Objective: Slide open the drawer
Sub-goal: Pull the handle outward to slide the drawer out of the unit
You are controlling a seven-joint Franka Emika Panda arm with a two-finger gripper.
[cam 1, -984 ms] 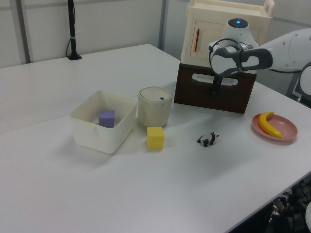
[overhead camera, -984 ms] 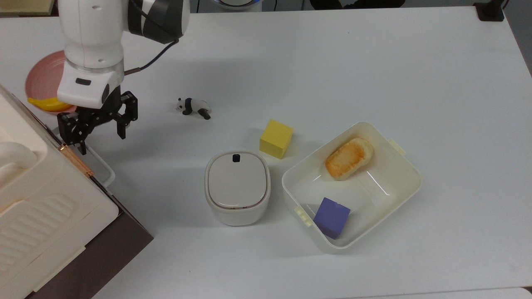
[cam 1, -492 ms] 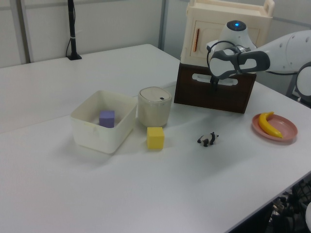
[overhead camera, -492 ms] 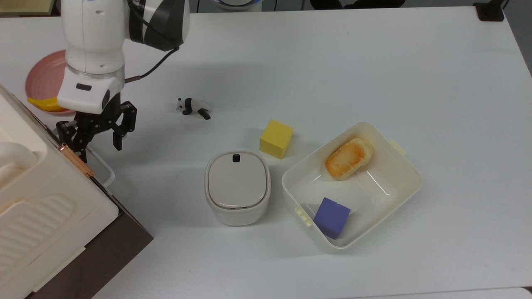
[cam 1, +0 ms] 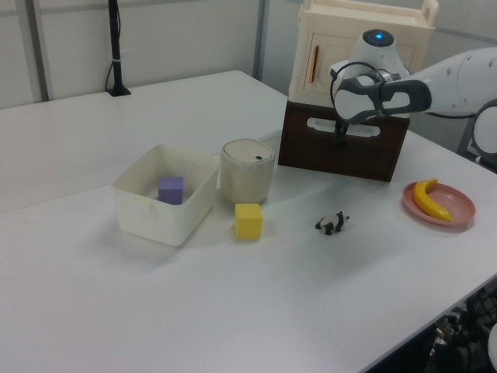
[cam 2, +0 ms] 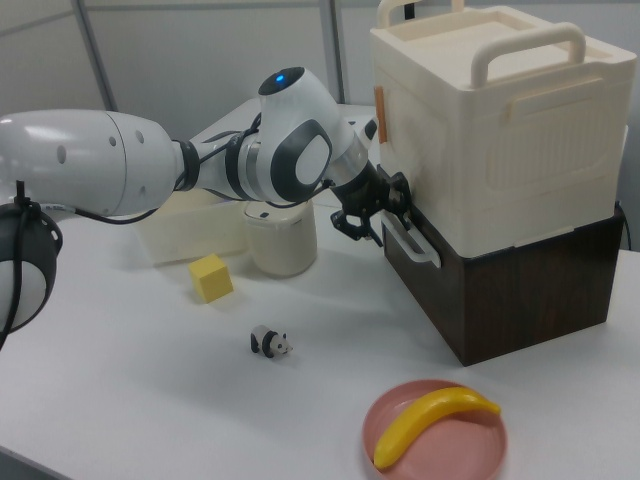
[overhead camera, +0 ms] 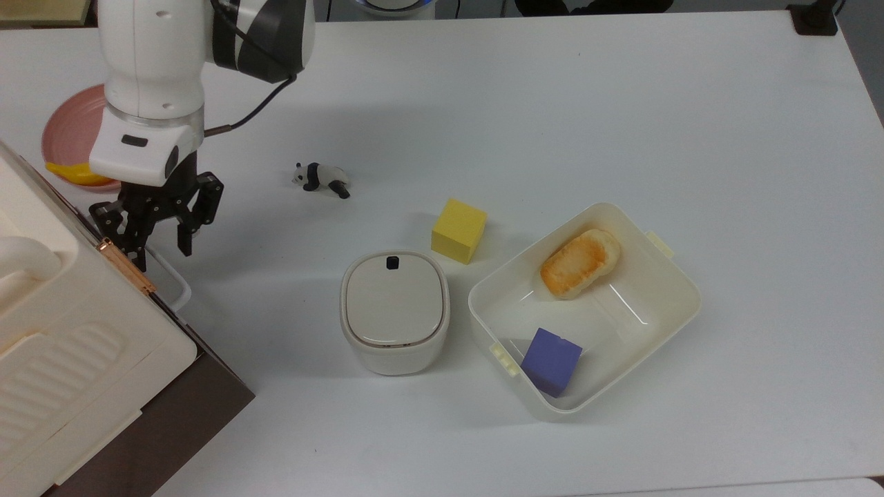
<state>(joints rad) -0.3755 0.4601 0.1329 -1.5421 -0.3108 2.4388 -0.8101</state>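
The drawer [cam 2: 500, 290] sits at the bench's corner, its dark brown front facing out with the white loop handle [cam 2: 410, 240] across it, and the ribbed cream case [cam 2: 500, 120] stacked on top. The gripper [overhead camera: 157, 231] hangs right at that handle, fingers [overhead camera: 185, 235] spread wide, one on each side of the loop, nothing clamped.

Here's the risk as I judge it: close off-centre and the fingers slip off the thin loop, or catch the case's copper clasp [overhead camera: 124, 266] just beside the handle. Pull at an angle and the whole stack could drag rather than the drawer sliding.

Room to pull looks good: bare bench [overhead camera: 552, 103] lies in front of the drawer. The toy panda [overhead camera: 321, 178] stands near, the lidded cream pot [overhead camera: 394, 310] farther out, the pink plate [cam 2: 435, 435] with its banana [cam 2: 430, 425] off to the side of the drawer.
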